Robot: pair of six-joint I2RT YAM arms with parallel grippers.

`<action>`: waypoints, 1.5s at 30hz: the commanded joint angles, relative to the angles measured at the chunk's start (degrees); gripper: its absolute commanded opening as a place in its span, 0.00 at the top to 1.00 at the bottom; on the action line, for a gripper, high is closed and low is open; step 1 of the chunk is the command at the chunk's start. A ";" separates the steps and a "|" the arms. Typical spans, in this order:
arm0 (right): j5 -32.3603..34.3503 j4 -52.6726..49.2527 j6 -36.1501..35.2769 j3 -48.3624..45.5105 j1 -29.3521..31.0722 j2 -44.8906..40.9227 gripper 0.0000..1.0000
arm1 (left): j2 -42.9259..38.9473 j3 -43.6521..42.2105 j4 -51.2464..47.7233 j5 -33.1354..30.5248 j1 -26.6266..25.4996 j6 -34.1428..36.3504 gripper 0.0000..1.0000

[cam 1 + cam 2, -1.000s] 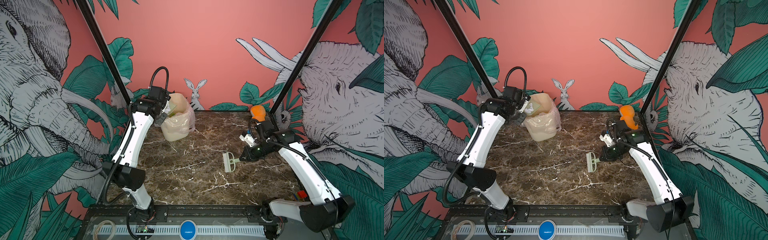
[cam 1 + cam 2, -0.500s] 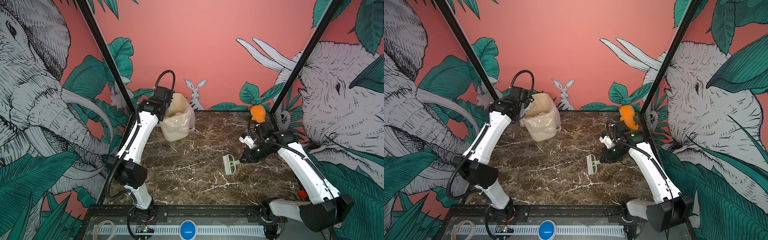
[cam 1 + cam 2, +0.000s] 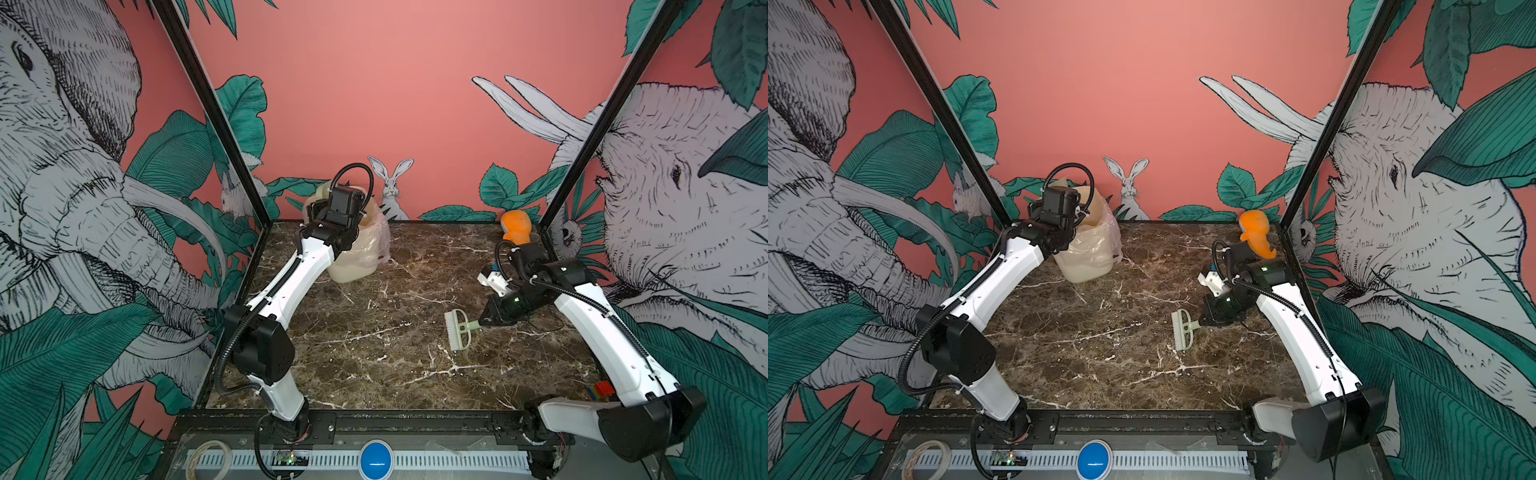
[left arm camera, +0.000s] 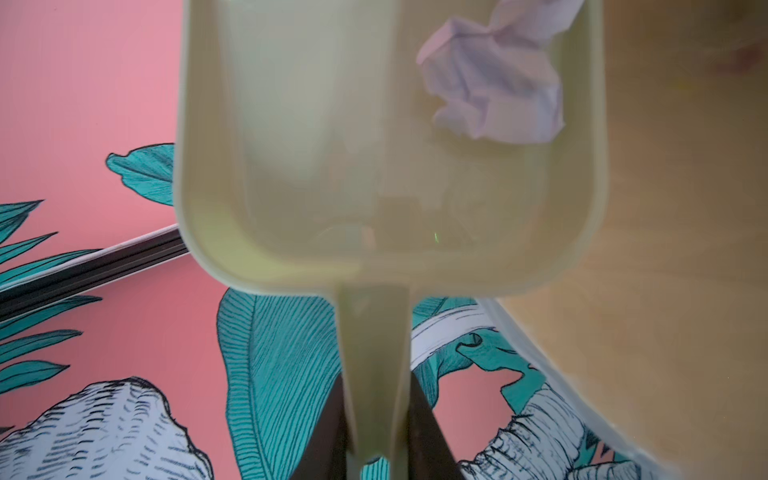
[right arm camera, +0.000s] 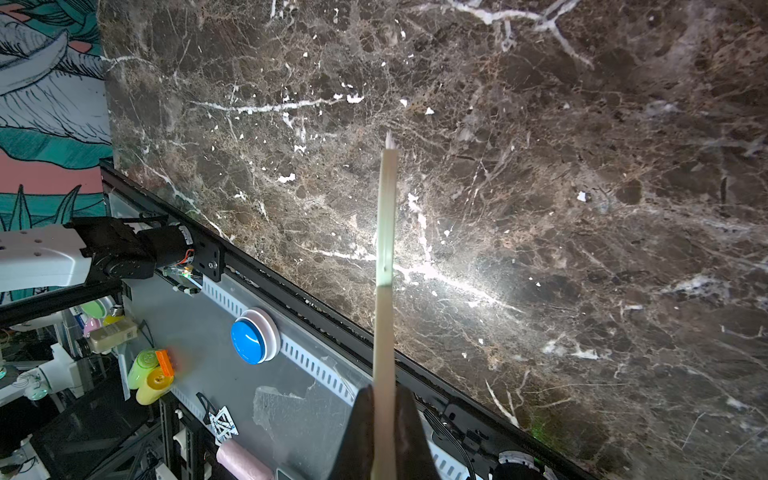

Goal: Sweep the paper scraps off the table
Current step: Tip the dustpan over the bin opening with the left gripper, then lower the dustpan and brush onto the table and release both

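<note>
Far left corner of the surface [image 3: 374,365]: a beige bin [image 3: 357,257] lined with a clear bag stands there, and the left arm's wrist sits at its rim, hiding the tool in both top views. In the left wrist view the left pincer [image 4: 376,432] is clenched on the handle of a pale green dustpan [image 4: 332,166], one dark finger on each side. One crumpled pale paper scrap [image 4: 494,83] lies inside the dustpan, against a side wall near its open mouth. The bin's beige wall [image 4: 665,208] is just beside the pan. Right half of the surface, towards the middle: a pale green brush [image 3: 457,330] is held with its bristle head above the marble. The right pincer [image 3: 484,322] is clamped on the brush's thin handle [image 5: 384,249]. White flecks near it in the right wrist view cannot be told apart from the marble veining. Far right corner: an orange toy [image 3: 515,224] stands well apart from the brush.
</note>
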 commanded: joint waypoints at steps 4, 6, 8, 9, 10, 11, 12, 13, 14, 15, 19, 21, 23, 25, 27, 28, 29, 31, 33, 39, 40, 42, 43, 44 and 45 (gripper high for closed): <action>-1.03 -0.22 -1.15 0.54 -0.36 -0.30 1.00 | -5.14 -1.82 8.05 -1.72 -0.23 7.00 0.98; -1.05 -0.13 -1.16 0.50 -0.36 -0.36 1.00 | -5.34 -2.05 7.10 -1.92 -0.23 6.50 0.98; -1.06 -0.10 -1.10 0.50 -0.36 -0.37 1.00 | -5.49 -2.25 6.64 -1.88 -0.23 5.71 0.98; -1.04 -0.04 -1.16 0.53 -0.36 -0.47 1.00 | -5.48 -2.16 6.14 -1.85 -0.32 5.21 0.98; -0.92 -0.06 -1.16 0.50 -0.36 -0.46 1.00 | -5.47 -2.11 5.93 -1.88 -0.25 4.77 0.98; -0.85 -0.08 -1.16 0.56 -0.36 -0.42 1.00 | -5.54 -1.92 5.38 -1.77 -0.23 4.06 0.98; -0.61 0.12 -1.10 0.53 -0.36 -0.56 1.00 | -5.49 -1.25 4.10 -1.54 -0.23 2.41 0.98; -0.36 0.28 -1.16 0.56 -0.36 -0.64 1.00 | -5.46 -0.11 1.94 -0.98 -0.23 -0.20 0.98; -0.16 0.42 -1.07 0.53 -0.43 -0.61 1.00 | -5.46 1.21 -0.64 -0.33 -0.36 -3.19 0.98; 0.18 0.78 -0.99 0.68 -0.45 -0.55 1.00 | -5.40 3.28 -4.21 0.74 -0.56 -7.17 0.98; 0.70 3.11 0.22 1.09 -1.52 -0.07 1.00 | -5.86 9.47 -16.11 5.54 -3.60 -20.73 0.98; 0.84 4.88 1.08 1.27 -2.47 0.22 1.00 | -6.22 11.21 -20.87 8.81 -6.11 -26.97 0.98; 0.70 7.07 2.02 1.27 -3.78 0.48 1.00 | -6.44 11.86 -24.68 12.01 -8.91 -32.72 0.98; 0.25 9.48 3.15 1.36 -5.11 0.99 1.00 | -6.71 11.61 -27.47 15.24 -12.08 -38.55 0.97; 0.10 11.63 4.05 1.45 -6.11 1.64 1.00 | -6.87 10.48 -28.99 18.39 -14.95 -43.57 0.97; 0.04 12.89 4.56 1.45 -6.69 2.05 1.00 | -7.17 9.36 -29.00 19.84 -15.77 -45.93 0.97; -0.16 14.07 5.12 1.30 -7.28 2.28 1.00 | -7.60 7.61 -28.61 21.36 -18.49 -48.01 0.97; -0.86 16.45 6.04 0.67 -8.48 2.93 1.00 | -8.31 3.98 -27.21 23.91 -20.70 -51.64 0.97; -1.48 18.33 6.51 -0.07 -9.63 3.72 1.00 | -8.88 0.10 -25.76 25.72 -22.88 -54.43 0.98; -7.06 33.32 13.40 -8.56 -13.64 3.05 1.00 | -11.79 -10.88 -21.08 33.68 -26.97 -64.76 0.97; -7.97 36.16 14.89 -10.40 -13.89 3.11 1.00 | -12.28 -13.29 -19.69 35.41 -27.35 -66.80 0.97; -9.30 40.94 17.29 -14.01 -14.07 3.68 1.00 | -12.83 -18.11 -16.50 38.28 -28.19 -70.90 0.97; -9.59 43.40 18.53 -16.11 -14.25 4.01 1.00 | -12.92 -21.22 -14.18 39.72 -28.58 -72.83 0.97; -9.75 45.21 19.44 -17.84 -14.37 4.37 1.00 | -12.79 -23.32 -12.37 40.54 -28.74 -74.64 0.97; -9.85 46.88 20.19 -19.36 -14.63 4.69 1.00 | -12.62 -26.15 -10.50 41.66 -28.79 -76.30 0.97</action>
